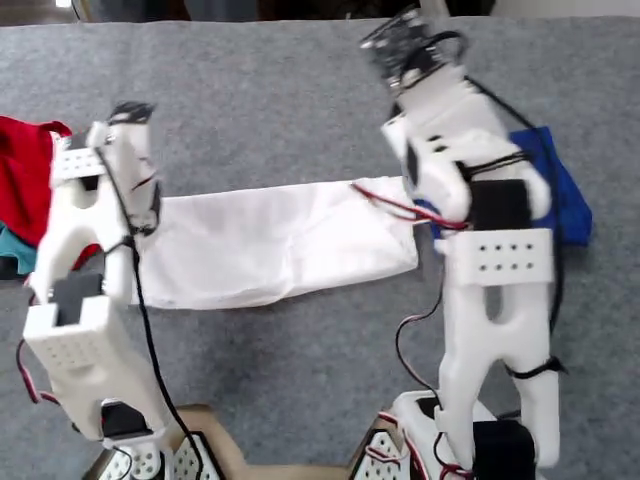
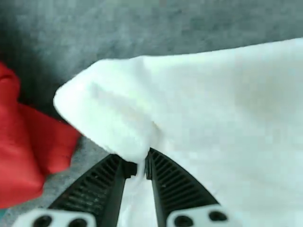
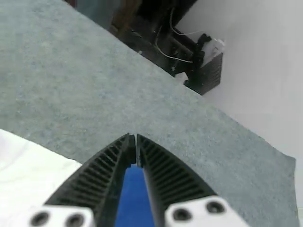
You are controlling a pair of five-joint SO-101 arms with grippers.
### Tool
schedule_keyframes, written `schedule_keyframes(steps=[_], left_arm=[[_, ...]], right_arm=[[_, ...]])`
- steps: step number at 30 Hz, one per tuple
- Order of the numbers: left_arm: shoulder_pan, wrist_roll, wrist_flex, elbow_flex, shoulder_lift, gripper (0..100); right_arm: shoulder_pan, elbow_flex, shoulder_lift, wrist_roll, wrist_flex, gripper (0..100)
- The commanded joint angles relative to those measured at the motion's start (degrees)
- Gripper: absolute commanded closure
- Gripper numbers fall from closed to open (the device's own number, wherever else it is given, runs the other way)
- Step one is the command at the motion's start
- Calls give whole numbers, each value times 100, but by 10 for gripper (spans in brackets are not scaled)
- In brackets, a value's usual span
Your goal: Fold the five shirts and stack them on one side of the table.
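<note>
Pinching bunched edge of white shirt (image 2: 213,118): left claw (image 2: 137,163), red shirt (image 2: 23,156) just beside. Right claw (image 3: 132,142) pressed together above blue shirt (image 3: 132,198) on worktop (image 3: 71,71).

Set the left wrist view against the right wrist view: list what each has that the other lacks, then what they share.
Left wrist view, not the right: the left gripper shut on a bunched fold of the white shirt, and the red shirt lying beside it. Right wrist view, not the left: the right gripper with its tips together, the blue shirt seen between its fingers, and a black box with cables beyond the table's far edge. Both: the white shirt and the grey table cover.
</note>
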Motion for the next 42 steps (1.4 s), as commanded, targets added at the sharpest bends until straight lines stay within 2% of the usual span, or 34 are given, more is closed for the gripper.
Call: schedule_keyframes(steps=[1,5,9,21,26,31,42], left_arm=[[681,26,44,-127,-642,972],[1376,132,44,-127,-985,971],[1956,765,-44,-189,-1248,971],[3574,2022,-167,-1209,-1292,971],[4031,2303,-1116,-857,-1222,971],[4409,2734,-1600,-822,-1046,971],[4796,2813,-1873,-1007,-422,971]], right_arm=[[527,-426,-207,-62,-70,984],[1143,-664,-207,-62,-70,984],[1705,-840,-207,-62,-114,984],[2664,-1165,-207,-53,-114,984],[2752,-1191,-207,-53,-114,984],[2752,-1191,-198,-53,-114,984],[2716,-1174,-198,-44,-114,984]])
